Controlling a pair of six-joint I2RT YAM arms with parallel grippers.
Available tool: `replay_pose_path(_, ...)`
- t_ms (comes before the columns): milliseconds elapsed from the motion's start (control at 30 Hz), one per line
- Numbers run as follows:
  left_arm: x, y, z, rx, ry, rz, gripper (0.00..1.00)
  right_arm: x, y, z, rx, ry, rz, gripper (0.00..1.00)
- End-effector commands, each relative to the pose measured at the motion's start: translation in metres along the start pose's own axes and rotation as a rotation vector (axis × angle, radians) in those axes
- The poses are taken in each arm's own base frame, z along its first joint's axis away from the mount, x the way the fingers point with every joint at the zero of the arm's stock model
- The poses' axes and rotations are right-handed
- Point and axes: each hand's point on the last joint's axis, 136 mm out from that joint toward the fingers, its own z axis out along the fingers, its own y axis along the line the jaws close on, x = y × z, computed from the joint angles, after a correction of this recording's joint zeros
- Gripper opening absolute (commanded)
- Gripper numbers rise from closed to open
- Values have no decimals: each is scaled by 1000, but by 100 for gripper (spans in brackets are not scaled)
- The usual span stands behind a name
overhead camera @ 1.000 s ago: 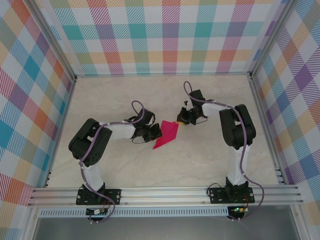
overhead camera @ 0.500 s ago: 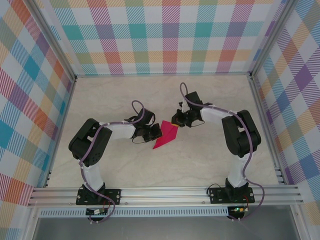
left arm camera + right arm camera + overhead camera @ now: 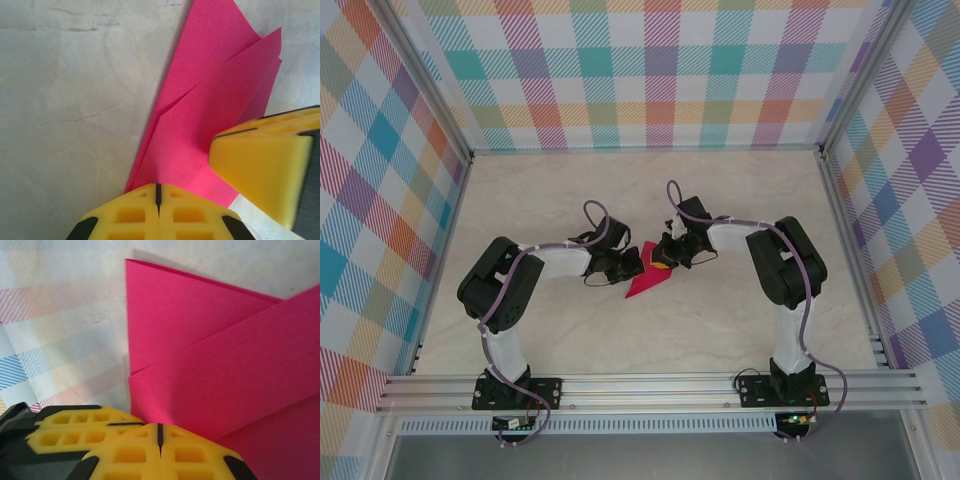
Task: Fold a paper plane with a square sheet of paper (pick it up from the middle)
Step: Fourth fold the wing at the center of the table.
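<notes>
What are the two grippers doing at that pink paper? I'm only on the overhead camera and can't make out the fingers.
Observer: On the left wrist camera, the left gripper is shut, with its fingertips together over the narrower end of the paper.
Operator: And the right one?
Observer: The right gripper is shut too. Its wrist camera puts its tips over the paper, in from the edge.
Operator: Is the paper folded at all?
Observer: Yes. Both wrist cameras show layered flaps, with one slanted edge crossing the layer beneath.
</notes>
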Motion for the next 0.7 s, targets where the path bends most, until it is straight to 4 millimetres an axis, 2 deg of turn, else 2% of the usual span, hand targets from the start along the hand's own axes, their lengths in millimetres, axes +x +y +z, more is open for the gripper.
replay_pose_path(0, 29, 59, 4, -221, 88, -50, 0, 6, -8, 9, 4, 26, 18, 5)
replay_pose_path(167, 22, 42, -2, -175, 74, -32, 0, 10, -27, 12, 70, 35, 37, 4)
replay_pose_path(333, 10, -3, -22, -31, 49, 11, 0, 15, -45, 13, 146, 43, 55, 4)
replay_pose_path(433, 12, -20, -35, 30, 50, 26, 4, 15, -48, 14, 160, 45, 63, 4)
replay_pose_path(667, 34, -28, -35, 63, 114, 10, 10, 17, -53, 16, 172, 55, 72, 4)
